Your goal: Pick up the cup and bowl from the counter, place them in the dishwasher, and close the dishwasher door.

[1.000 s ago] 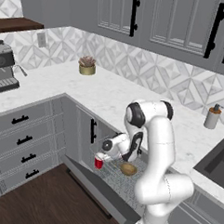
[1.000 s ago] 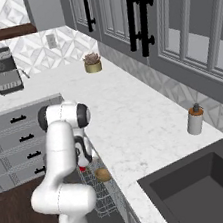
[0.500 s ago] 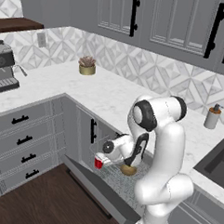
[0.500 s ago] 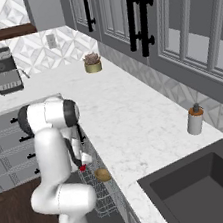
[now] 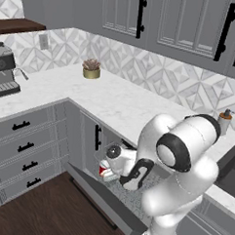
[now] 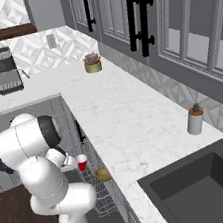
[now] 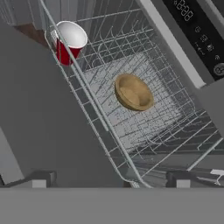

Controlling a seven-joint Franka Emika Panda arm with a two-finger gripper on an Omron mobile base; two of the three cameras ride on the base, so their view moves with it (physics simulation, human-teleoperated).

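The red cup (image 7: 68, 41) stands at a corner of the dishwasher's wire rack (image 7: 144, 131), and the tan bowl (image 7: 133, 92) lies tilted near the rack's middle. Both the cup (image 6: 82, 162) and the bowl (image 6: 102, 174) also show in the right base view under the counter (image 6: 124, 116) edge. My gripper (image 7: 111, 181) hovers over the rack's near edge, open, with nothing between its fingertips (image 7: 41, 179). In the left base view the gripper (image 5: 133, 179) hangs beside the cup (image 5: 105, 172). The dishwasher door (image 5: 100, 199) lies dropped open and flat.
A potted plant (image 5: 91, 69) and a coffee machine (image 5: 4, 74) stand far back on the counter. A soap dispenser (image 6: 194, 120) stands by the dark sink (image 6: 201, 191). Grey drawers with black handles (image 5: 25, 146) flank the dishwasher. The dark control strip (image 7: 197, 30) runs above the rack.
My arm's elbow has swung out and toward the cameras, while the open gripper has stayed over the rack. Cup and bowl have not moved.
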